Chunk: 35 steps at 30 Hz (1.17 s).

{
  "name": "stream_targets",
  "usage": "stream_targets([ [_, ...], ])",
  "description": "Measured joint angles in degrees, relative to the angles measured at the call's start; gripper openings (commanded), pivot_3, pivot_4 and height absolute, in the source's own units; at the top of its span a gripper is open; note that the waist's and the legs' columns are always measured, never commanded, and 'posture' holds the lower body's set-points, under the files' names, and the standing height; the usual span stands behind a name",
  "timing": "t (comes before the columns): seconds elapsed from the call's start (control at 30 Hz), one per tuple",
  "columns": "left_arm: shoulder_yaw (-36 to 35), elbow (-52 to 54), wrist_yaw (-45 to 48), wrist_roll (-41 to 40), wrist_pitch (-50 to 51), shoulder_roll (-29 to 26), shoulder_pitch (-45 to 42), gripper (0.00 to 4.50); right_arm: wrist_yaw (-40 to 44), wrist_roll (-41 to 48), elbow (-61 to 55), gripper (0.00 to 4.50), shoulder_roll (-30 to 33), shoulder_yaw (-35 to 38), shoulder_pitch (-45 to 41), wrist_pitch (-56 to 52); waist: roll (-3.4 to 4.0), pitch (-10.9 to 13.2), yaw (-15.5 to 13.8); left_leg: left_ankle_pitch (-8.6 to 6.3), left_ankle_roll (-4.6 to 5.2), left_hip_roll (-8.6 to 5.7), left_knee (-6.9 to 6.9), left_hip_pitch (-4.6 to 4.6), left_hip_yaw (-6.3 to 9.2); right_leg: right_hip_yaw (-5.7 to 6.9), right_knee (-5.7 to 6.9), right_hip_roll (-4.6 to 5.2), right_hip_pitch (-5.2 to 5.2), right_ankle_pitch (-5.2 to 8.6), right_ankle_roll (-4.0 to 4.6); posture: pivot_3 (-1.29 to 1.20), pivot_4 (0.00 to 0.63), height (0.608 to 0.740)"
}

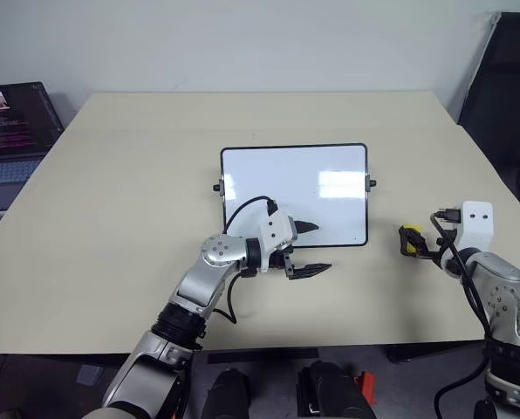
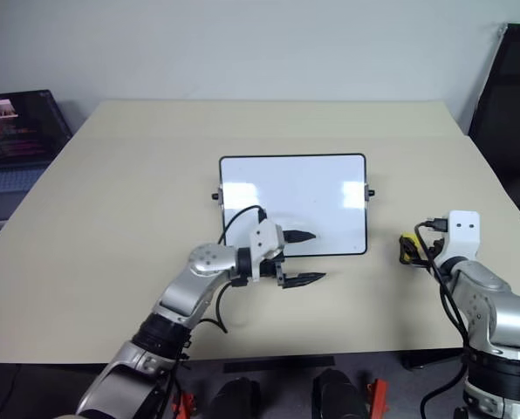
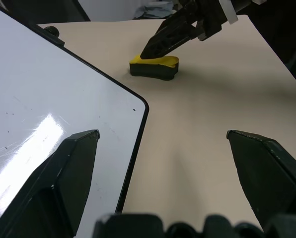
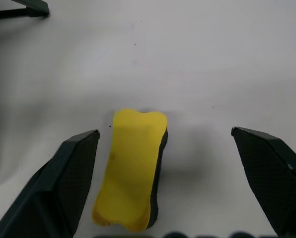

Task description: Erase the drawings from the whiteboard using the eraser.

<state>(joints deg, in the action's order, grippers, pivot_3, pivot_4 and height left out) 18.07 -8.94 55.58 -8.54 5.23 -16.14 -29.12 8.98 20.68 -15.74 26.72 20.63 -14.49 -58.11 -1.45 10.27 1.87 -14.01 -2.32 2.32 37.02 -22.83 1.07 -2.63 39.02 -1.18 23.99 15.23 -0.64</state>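
Now your right gripper (image 4: 163, 188) stands wide open with nothing in it, and the eraser (image 4: 132, 168) lies flat on the table (image 1: 138, 175) between its fingers, nearer one finger than the other and touching neither as far as the right wrist view shows. In the head views the eraser sits just off the right edge of the whiteboard (image 1: 312, 179), apart from the frame. Your left gripper (image 1: 311, 249) is open too and empty, straddling the board's near right corner, one finger over the white surface and one over the table.

No marks show on the board in any view, so judge the wiping done or nearly so; check the part under the left gripper before you call it finished. If you need the eraser again, centre the right gripper over it first, since it lies off to one side, and close across its narrow waist, not its ends. Keep the yellow face up and the dark underside down so it meets the board flat.

The eraser's long axis runs roughly along the line your right gripper points, away from you, slightly skewed, so the fingers already face its long sides.
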Motion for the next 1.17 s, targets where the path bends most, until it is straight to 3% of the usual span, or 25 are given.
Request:
stream_targets([
  [0.3, -0.1, 0.4, -1.3, 0.4, -0.2, -0.3, 0.2, 4.50, -0.4, 0.3, -2.5, 4.48, -0.1, 1.3, 0.0, -1.1, 0.00, 0.0, 0.0, 0.00, 0.00, 0.01, -0.01, 0.00, 0.01, 0.00, -0.01, 0.00, 0.00, 0.00, 0.00, 0.00, 0.150, 0.740],
  [0.43, -1.7, 5.9, -4.8, 0.6, 3.6, -1.8, 3.6, 4.50, -1.3, 0.9, -8.5, 4.48, -1.0, 1.4, 1.3, -2.9, 0.01, 0.0, 0.1, 0.00, 0.00, 0.08, -0.04, -0.02, 0.06, -0.06, -0.02, -0.03, 0.01, 0.01, 0.01, 0.00, 0.150, 0.740],
  [0.63, -5.4, 14.7, -14.0, 1.5, 9.8, -2.6, 12.1, 4.50, -5.6, 2.7, -19.3, 4.48, -9.3, 5.8, 5.0, -4.5, 0.03, 0.0, -0.1, 0.00, -0.01, 0.12, -0.02, -0.04, 0.18, -0.03, -0.01, -0.03, -0.01, 0.01, 0.01, 0.00, 0.150, 0.740],
  [0.77, -9.1, 18.5, -23.7, 4.2, 10.9, -0.5, 19.3, 4.50, -4.8, -0.5, -25.1, 4.48, -10.0, 2.6, 15.8, 5.2, 0.04, 0.0, -0.1, -0.01, -0.02, 0.11, -0.02, -0.01, 0.15, -0.05, -0.08, 0.02, -0.06, 0.02, 0.00, 0.00, 0.150, 0.740],
  [0.97, -11.8, 21.5, -37.2, 8.4, 10.5, 5.3, 26.0, 4.50, -3.2, -6.8, -25.0, 4.48, -11.2, -2.1, 26.9, 20.4, 0.03, 0.0, -0.1, 0.00, -0.02, 0.02, 0.04, 0.40, 0.14, -0.03, -0.06, 0.14, -0.46, 0.01, -0.01, 0.00, 0.150, 0.740],
  [1.17, -10.8, 23.7, -40.9, 9.7, 8.6, 6.8, 31.3, 4.50, -3.0, -11.1, -22.2, 4.48, -12.9, -3.7, 33.3, 29.0, 0.01, 0.0, -0.1, -0.02, -0.04, 0.08, -0.04, 0.82, 0.10, -0.06, -0.08, 0.15, -0.74, 0.10, 0.14, 0.00, 0.150, 0.740],
])
